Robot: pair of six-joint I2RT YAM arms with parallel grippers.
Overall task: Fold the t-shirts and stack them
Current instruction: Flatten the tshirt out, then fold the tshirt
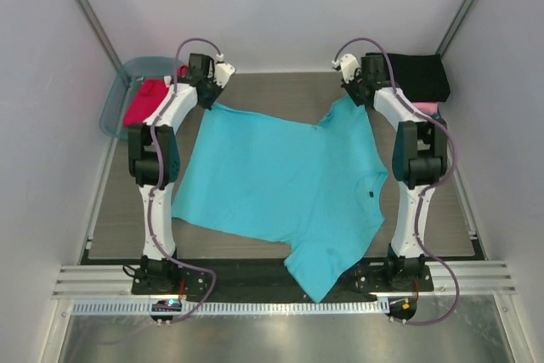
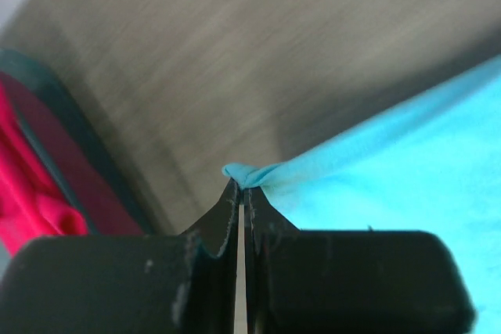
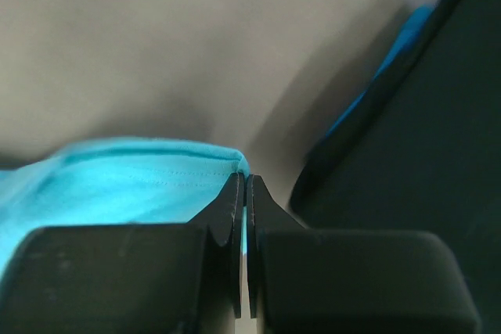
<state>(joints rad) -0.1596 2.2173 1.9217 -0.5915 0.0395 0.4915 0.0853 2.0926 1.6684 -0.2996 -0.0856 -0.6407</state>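
Pincers: L pincer (image 2: 241,187) nips turquoise tee (image 1: 280,180) at far hem corner; R pincer (image 3: 241,181) nips far sleeve. Tee spread mid-counter (image 1: 280,91), far edge pulled taut, prob. to flatten before folding. Red tee (image 1: 144,106) in tub (image 1: 117,91), far L; black tee (image 1: 422,76) far R.

My left pincer (image 2: 242,193) pinches the turquoise t-shirt (image 2: 407,170) by its corner above the table (image 2: 235,52); a red-magenta t-shirt (image 2: 31,201) lies left.

turquoise t-shirt (image 1: 280,184): soft matt cloth | table (image 1: 280,91): matt wood-grain | tub (image 1: 115,101): translucent plastic
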